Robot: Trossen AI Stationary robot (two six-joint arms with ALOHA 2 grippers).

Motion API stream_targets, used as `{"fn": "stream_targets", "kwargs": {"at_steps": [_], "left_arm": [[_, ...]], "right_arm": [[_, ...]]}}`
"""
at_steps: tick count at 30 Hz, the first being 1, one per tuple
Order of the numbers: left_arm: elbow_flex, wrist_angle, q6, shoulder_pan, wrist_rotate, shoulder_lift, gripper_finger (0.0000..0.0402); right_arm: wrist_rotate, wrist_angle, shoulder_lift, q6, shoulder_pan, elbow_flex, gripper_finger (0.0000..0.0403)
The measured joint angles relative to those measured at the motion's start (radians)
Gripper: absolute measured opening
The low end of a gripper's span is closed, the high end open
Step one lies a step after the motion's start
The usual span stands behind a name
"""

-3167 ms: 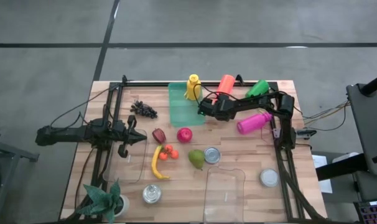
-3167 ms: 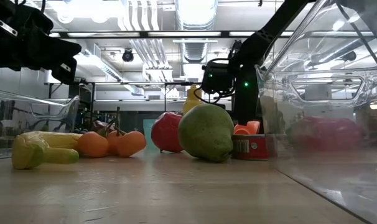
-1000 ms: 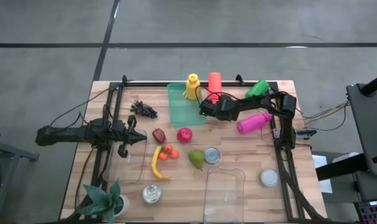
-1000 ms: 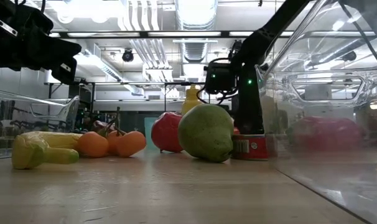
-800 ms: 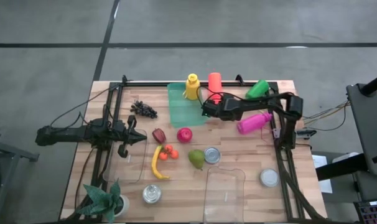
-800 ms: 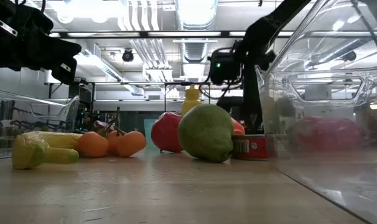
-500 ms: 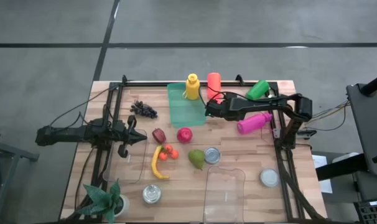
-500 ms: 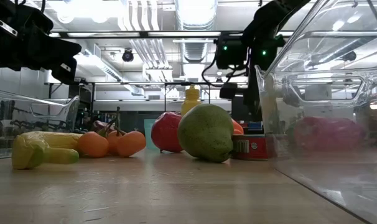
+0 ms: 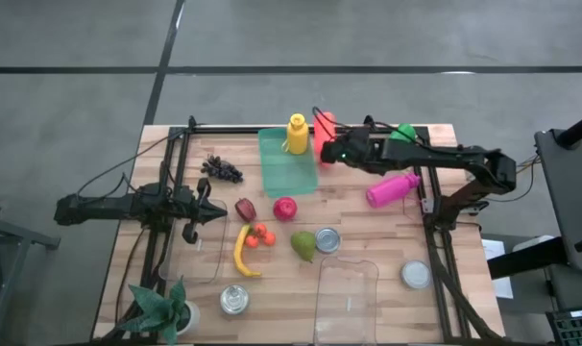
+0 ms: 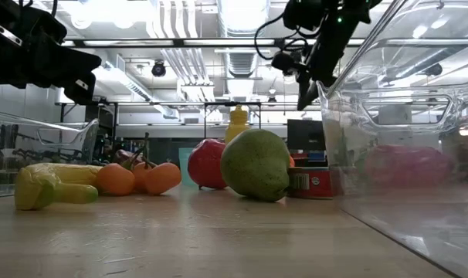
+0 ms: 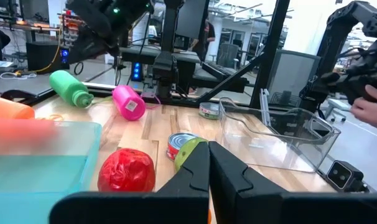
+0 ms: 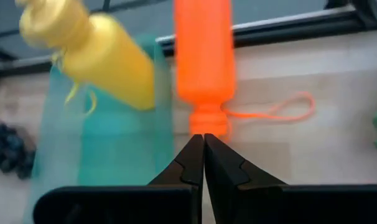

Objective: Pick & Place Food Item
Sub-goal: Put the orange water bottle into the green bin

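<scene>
Right gripper (image 9: 331, 154) jaws together, empty, hovering just beside the upright orange plastic bottle (image 9: 327, 135); left gripper (image 9: 217, 213) jaws together, parked over the left clear bin on the wooden worktop (image 9: 368, 231).

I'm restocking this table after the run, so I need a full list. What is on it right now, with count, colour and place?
Bottles: four; yellow on the green tray's far edge, orange beside it, green at the far right, pink nearer.
Tray: one, green, far centre.
Grapes: one dark bunch, far left.
Apple: one, red, centre.
Dark red fruit: one, left of the apple.
Tomatoes: one orange cluster, centre.
Banana: one, yellow, centre-left.
Pear: one, green, centre.
Cans: three; centre, near left, near right.
Clear bins: two; left, near centre.
Plant: one, green, near-left corner.
Left pincer: shut, over the left bin.
Right pincer: shut, by the orange bottle.
</scene>
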Motion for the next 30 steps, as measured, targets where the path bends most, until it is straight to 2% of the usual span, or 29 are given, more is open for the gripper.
{"fn": "stream_targets", "kwargs": {"at_steps": [4,10,16,23,30], "left_arm": [[0.0,0.0,0.0,0.0,0.0,0.0,0.0001],[0.0,0.0,0.0,0.0,0.0,0.0,0.0001],[0.0,0.0,0.0,0.0,0.0,0.0,0.0001],[0.0,0.0,0.0,0.0,0.0,0.0,0.0001],[0.0,0.0,0.0,0.0,0.0,0.0,0.0001]], "right_arm": [[-0.009,0.009,0.004,0.138,-0.001,-0.002,0.001],[-0.045,0.136,0.025,-0.016,-0.023,-0.023,0.001],[-0.175,0.467,0.026,-0.173,-0.112,-0.149,0.001],[-0.354,0.892,0.033,-0.133,-0.222,-0.344,0.001],[-0.405,0.888,0.055,-0.147,-0.233,-0.405,0.001]]}}
